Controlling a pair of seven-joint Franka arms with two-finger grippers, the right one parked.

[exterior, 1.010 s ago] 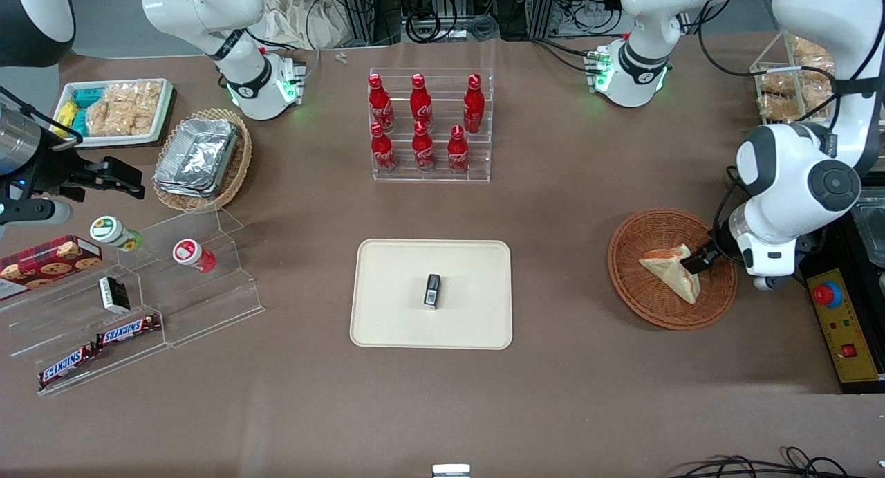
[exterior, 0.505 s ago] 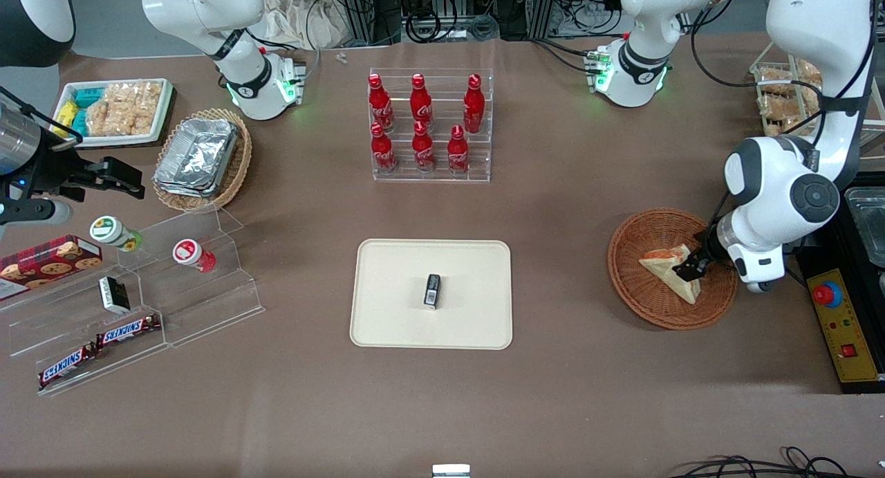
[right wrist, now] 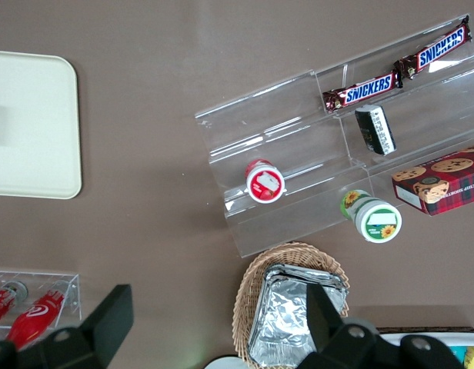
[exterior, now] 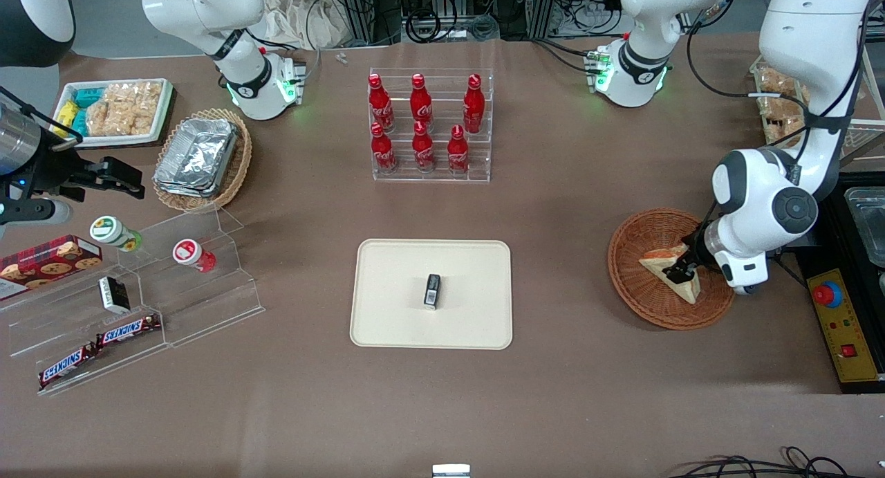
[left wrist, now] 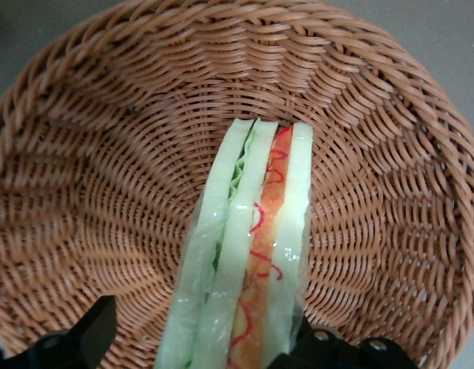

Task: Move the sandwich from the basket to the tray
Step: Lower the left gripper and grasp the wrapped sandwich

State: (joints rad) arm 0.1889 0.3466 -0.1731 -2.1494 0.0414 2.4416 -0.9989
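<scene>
The left arm's tool [exterior: 679, 273], fingers spread and not yet clenched, straddles the triangular white-bread sandwich [exterior: 665, 265] lying in the round reddish-brown wicker basket [exterior: 632, 284]. Next: clench, lift, carry to the cream rectangular tray [exterior: 394, 312], well apart on the counter.

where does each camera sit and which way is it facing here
Front view: high above the table, facing both arm bases, looking down on the tray; the gripper is at the sandwich in the basket.
Left wrist view: on the working arm's wrist, looking down into the basket; its fingers are open around the sandwich.
Right wrist view: on the parked wrist, looking down at the clear snack stand, the tray at the left edge.
Shared: sandwich and basket; tray.
</scene>
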